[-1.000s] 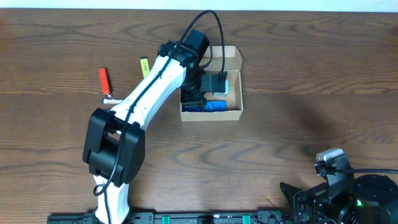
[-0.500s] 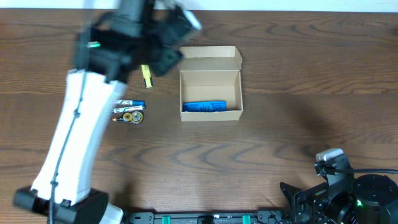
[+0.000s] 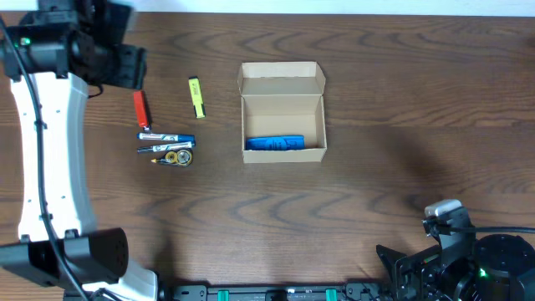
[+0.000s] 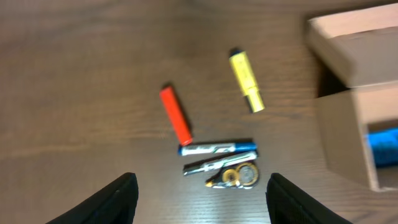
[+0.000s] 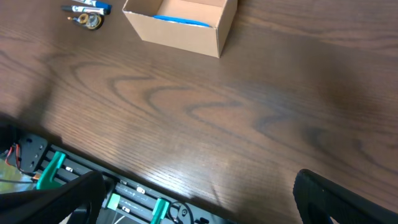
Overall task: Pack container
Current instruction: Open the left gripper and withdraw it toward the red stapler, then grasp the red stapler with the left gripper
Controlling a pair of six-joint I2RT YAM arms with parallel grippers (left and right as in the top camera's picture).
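Left gripper [image 4: 200, 186] partly open, empty, above the loose pens. Likely next pick is the red marker [image 4: 176, 115]: close across its barrel, clear of the blue marker [image 4: 217, 148]. Cardboard container [image 3: 282, 155] sits to their right, lid open. Right gripper [image 5: 199, 186] open, empty.

left claw [image 4: 202, 202]: short marker [image 4: 176, 114] straight ahead on the bench [image 4: 74, 74], highlighter [image 4: 246, 79] further out and to its right. Closer in, two pens lie side by side: pen [image 4: 217, 149], then second pen [image 4: 210, 167]. The tape roller [image 4: 239, 177] is nearest, just beside the second pen. The container [image 4: 345, 137] sits ahead-right with a flat pack [image 4: 382, 144] inside. right claw [image 5: 199, 199]: container ahead-left, well apart.
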